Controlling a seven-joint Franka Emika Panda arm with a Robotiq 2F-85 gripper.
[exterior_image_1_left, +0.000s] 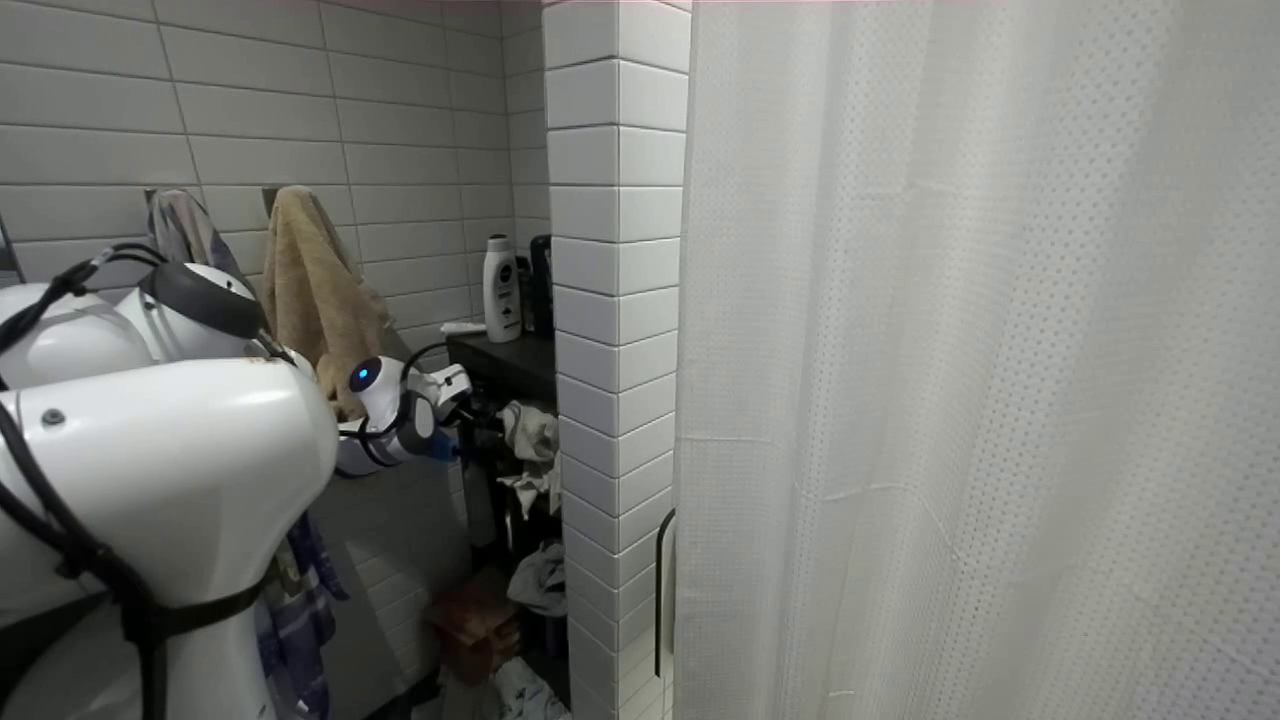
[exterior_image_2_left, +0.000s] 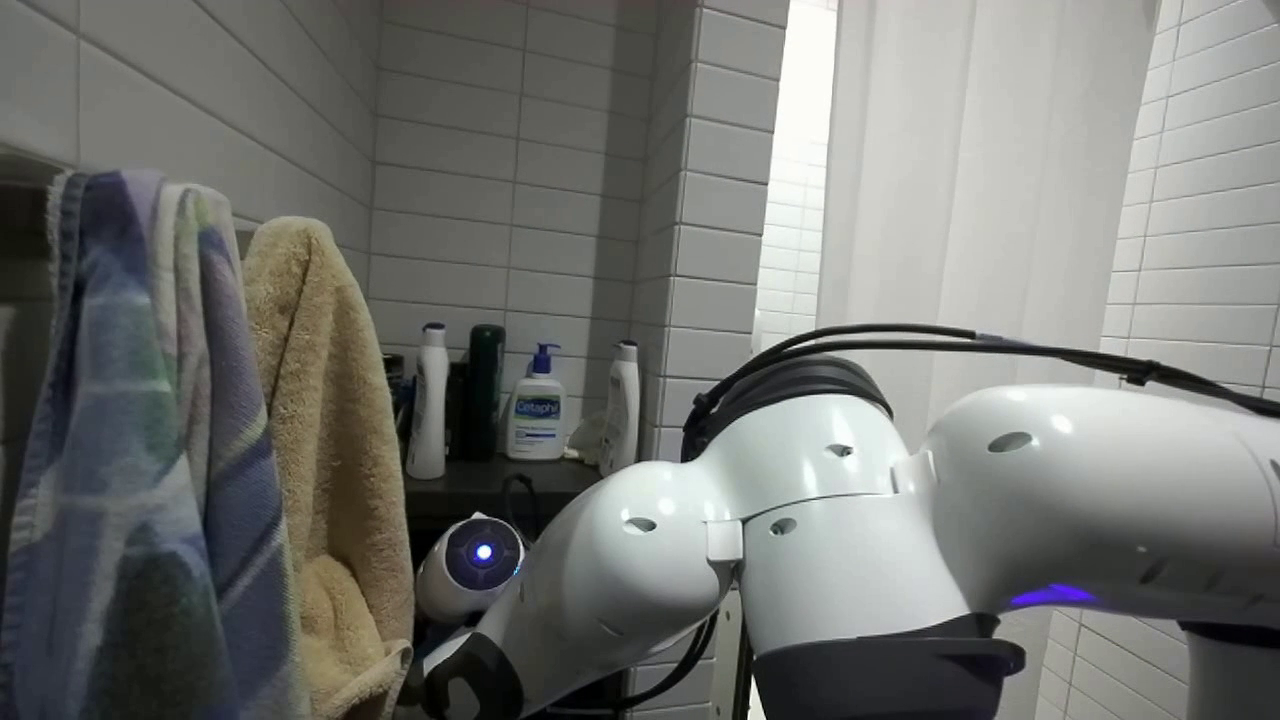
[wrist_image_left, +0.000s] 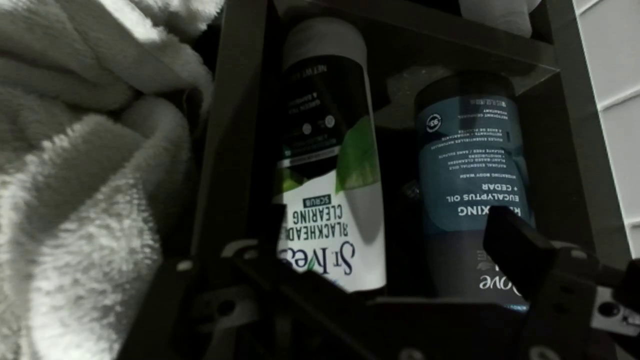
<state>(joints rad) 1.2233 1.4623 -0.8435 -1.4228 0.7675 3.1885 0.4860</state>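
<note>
In the wrist view my gripper (wrist_image_left: 387, 225) is open, with nothing between its fingers. It faces a dark shelf compartment (wrist_image_left: 232, 125). A white, black and green St. Ives scrub tube (wrist_image_left: 332, 220) is behind the left finger. A teal and dark Dove body wash bottle (wrist_image_left: 467, 165) is behind the right finger. Lettering on both reads upside down; I cannot tell whether the fingers touch them. A pale fluffy towel (wrist_image_left: 90, 190) lies left of the compartment. In an exterior view the gripper (exterior_image_1_left: 482, 412) is small and dark beside the shelf unit, near a pale cloth (exterior_image_1_left: 535, 435).
On the shelf unit's top (exterior_image_1_left: 505, 355) stand several bottles, including a white one (exterior_image_1_left: 502, 290) and a Cetaphil pump bottle (exterior_image_2_left: 537, 415). A tan towel (exterior_image_2_left: 320, 450) hangs close to the arm. A tiled pillar (exterior_image_1_left: 620, 300) and a white curtain (exterior_image_1_left: 950, 350) stand beside the shelf unit.
</note>
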